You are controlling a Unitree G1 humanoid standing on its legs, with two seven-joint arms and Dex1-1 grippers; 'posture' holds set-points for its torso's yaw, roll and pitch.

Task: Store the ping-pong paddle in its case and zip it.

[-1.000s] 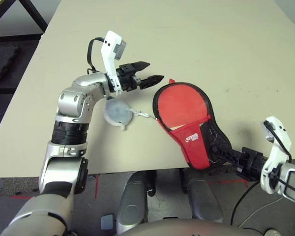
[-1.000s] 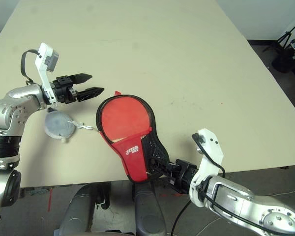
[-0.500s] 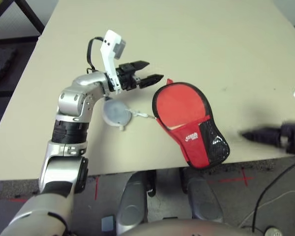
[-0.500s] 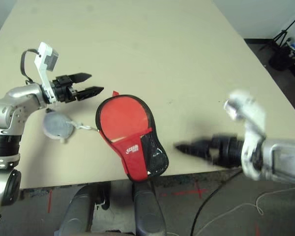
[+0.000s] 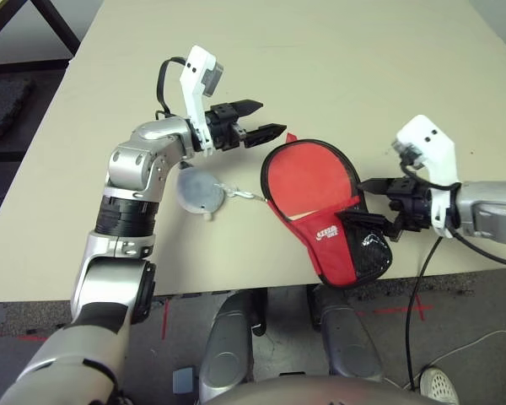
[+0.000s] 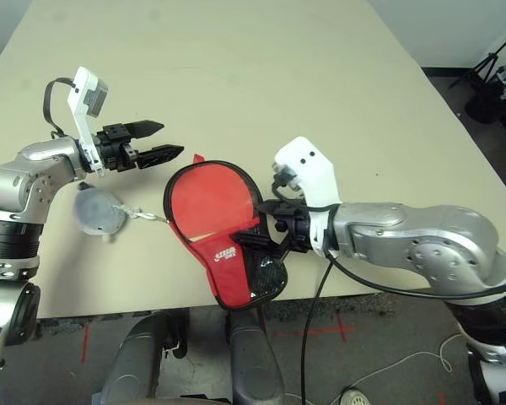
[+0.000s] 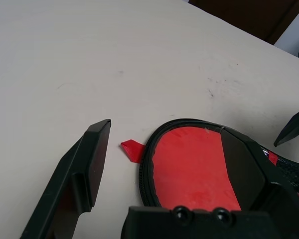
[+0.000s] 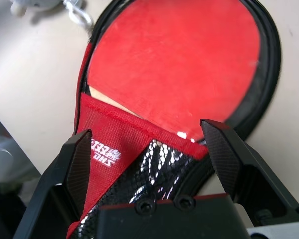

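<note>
Beige table (image 5: 337, 51), dark floor at upper left. Case (image 5: 341, 253) lay centre-right, long axis running lower right, paddle (image 5: 308, 181) inside, head toward upper left. Right gripper (image 5: 371, 207) spread over pocket; left gripper (image 5: 266, 118) spread, empty.

Left pincer (image 5: 268, 119) and right pincer (image 5: 360, 201) both gape

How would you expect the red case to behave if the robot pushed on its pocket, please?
The case is thin fabric with a mesh pocket, so its pocket would likely bend rather than resist. The paddle inside probably keeps the round part flat. Lying loose on the table, it may slide.
</note>
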